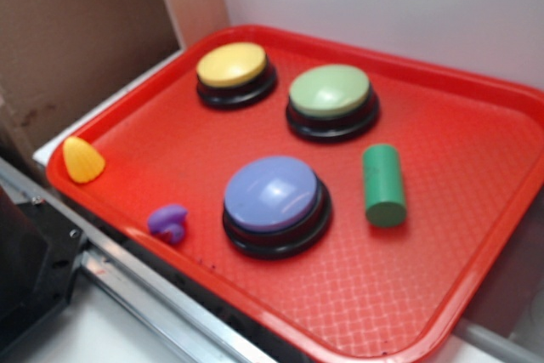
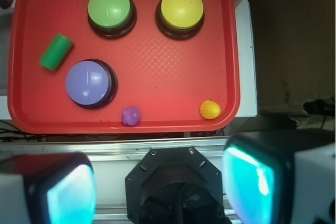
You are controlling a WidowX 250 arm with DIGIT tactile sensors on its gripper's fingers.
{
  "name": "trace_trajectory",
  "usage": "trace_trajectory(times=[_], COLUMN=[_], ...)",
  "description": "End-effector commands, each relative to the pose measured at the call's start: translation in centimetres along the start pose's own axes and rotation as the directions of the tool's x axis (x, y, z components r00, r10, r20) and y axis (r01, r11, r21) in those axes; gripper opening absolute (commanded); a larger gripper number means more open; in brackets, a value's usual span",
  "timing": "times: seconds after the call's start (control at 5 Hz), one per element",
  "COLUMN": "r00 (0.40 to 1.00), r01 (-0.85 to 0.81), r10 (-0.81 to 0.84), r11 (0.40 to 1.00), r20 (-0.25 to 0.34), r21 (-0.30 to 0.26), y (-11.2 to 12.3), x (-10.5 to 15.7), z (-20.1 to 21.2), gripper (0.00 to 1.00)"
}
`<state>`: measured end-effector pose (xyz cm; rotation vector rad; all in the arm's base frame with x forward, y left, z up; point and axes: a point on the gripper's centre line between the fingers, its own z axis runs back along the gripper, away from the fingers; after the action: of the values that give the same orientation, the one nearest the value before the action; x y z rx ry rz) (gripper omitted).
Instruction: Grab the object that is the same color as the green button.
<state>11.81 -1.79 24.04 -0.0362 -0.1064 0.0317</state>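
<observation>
From my seat I see the red tray (image 2: 157,66) filling most of the wrist view, its raised rim closing in all four sides. The green cylinder block (image 2: 56,52) lies on its side near the tray's left rim in that view, tilted, with bare tray all around it. It sits just beside the purple-blue button (image 2: 90,83) without touching it, and a little apart from the green button (image 2: 109,8). In the exterior view the block (image 1: 383,184) lies right of the purple-blue button (image 1: 274,197) and below the green button (image 1: 331,95), with open tray between it and the right rim.

The yellow button (image 2: 181,10) stands next to the green one along the far side. A small purple piece (image 2: 130,115) and a small yellow shell-shaped piece (image 2: 210,109) rest close to the near rim, well apart from the block.

The pincer (image 2: 163,187) hangs high above the bench, off the tray's near edge. Its two fingers (image 2: 71,192) stand wide apart at the bottom corners of the wrist view, spread and holding nothing, touching nothing.
</observation>
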Motion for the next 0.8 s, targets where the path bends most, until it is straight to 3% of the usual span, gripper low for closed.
trace_trajectory(times=[0.0,0.4,0.6], r00=[1.000,0.998,0.998], r01=[0.000,0.001,-0.038], r10=[0.000,0.001,0.041], r11=[1.000,1.000,0.998], r20=[0.000,0.063,0.046], r21=[0.000,-0.020,-0.046], y=[0.0,-2.9,-5.8], x=[0.0,3.7,6.7], z=[0.0,-3.3,-6.5], gripper=[1.00,1.00,1.00])
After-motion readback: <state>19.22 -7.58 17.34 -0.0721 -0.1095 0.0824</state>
